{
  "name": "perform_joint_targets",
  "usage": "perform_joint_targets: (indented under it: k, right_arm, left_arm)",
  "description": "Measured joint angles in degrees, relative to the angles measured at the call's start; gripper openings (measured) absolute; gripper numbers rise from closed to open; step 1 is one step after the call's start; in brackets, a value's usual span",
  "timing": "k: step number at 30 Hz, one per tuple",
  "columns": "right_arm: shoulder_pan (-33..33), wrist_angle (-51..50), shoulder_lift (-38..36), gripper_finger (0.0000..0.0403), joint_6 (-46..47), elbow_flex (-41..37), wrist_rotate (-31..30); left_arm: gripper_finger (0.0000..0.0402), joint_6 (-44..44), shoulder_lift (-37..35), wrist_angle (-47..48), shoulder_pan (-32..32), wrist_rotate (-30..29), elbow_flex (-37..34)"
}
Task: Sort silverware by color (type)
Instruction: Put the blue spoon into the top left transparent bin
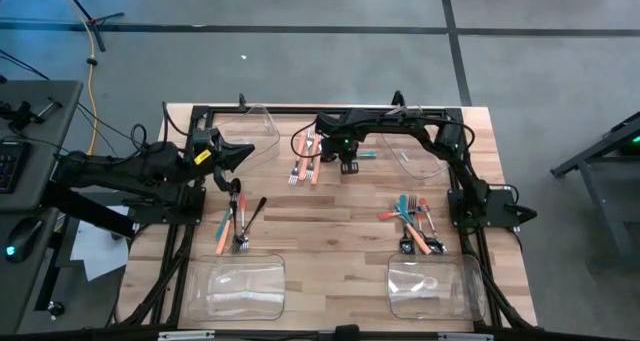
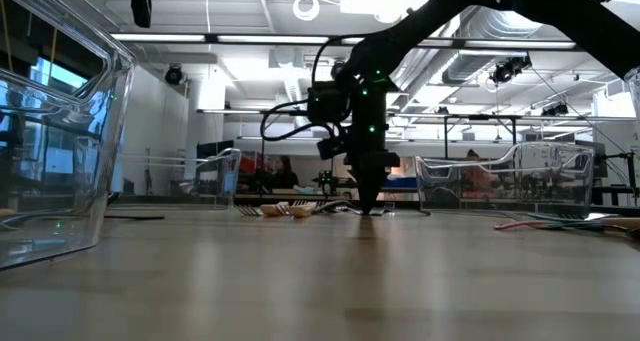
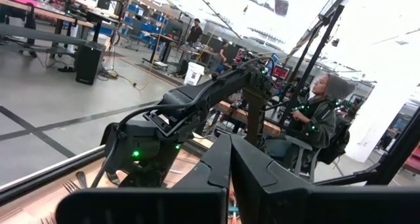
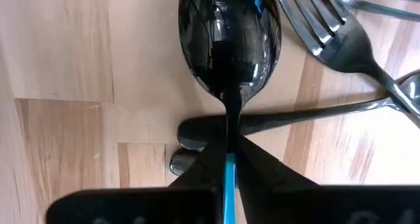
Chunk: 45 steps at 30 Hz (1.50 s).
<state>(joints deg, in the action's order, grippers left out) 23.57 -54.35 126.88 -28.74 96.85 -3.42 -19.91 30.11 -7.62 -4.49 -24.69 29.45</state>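
The left gripper point(image 1: 236, 184) hangs closed and empty over the wooden table's point(image 1: 330, 231) left side. At centre back, the right gripper point(image 4: 228, 159) pinches the neck of a teal-handled spoon with a glossy dark metal bowl point(image 4: 230, 37), lying flat on the wood beside an orange-handled heap point(image 1: 306, 157). The spoon should be light, stiff and slippery, so the narrow neck looks a sound hold.

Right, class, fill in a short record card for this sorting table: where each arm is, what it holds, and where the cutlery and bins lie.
Right gripper: over the far middle of the table, jaws shut on the teal-handled spoon
Left gripper: waiting at the left side, jaws shut, holding nothing
Loose cutlery: three groups, far centre, left, right
Clear bins: one near each table corner
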Motion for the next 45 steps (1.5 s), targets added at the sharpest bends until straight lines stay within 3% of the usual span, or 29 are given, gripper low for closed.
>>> perform_joint_targets:
  k: [9, 19, 25, 29, 33, 39, 45]
  right_arm:
    - [0.02, -2.16, -0.91, 0.0003, -0.19, 4.36, 0.53]
    - [0.57, -12.26, -2.77, 0.0001, 0.97, 19.78, 6.34]
    - [-0.29, -19.43, -5.14, 0.0001, 7.45, 24.41, 18.84]
    - [-2.6, -16.21, -12.09, 0.0001, 8.36, 17.51, 20.17]
    - [-4.07, -7.51, -22.81, 0.0, 13.3, 3.42, 20.21]
    - [-7.12, 12.43, -43.72, 0.0, 27.92, -24.14, 19.83]
    - [-13.05, 35.67, -59.67, 0.0, 43.13, -44.36, 13.35]
  left_arm:
    - [0.0001, 0.02, 0.0, 0.01, 0.0, 0.02, 0.0]
    - [0.0001, 0.02, 0.0, -0.2, 0.0, 0.05, 0.0]
    - [0.0001, 0.03, 0.0, -0.49, -0.04, 0.11, 0.0]
    - [0.0001, 0.03, 0.0, -0.46, -0.04, 0.11, 0.0]
    - [0.0001, 0.17, 0.0, -0.46, -0.04, 0.11, 0.0]
    - [0.0001, 4.39, 0.43, -0.43, -0.04, 0.07, 0.0]
    - [0.0001, 7.03, 3.04, -3.28, 0.86, 0.27, 0.0]
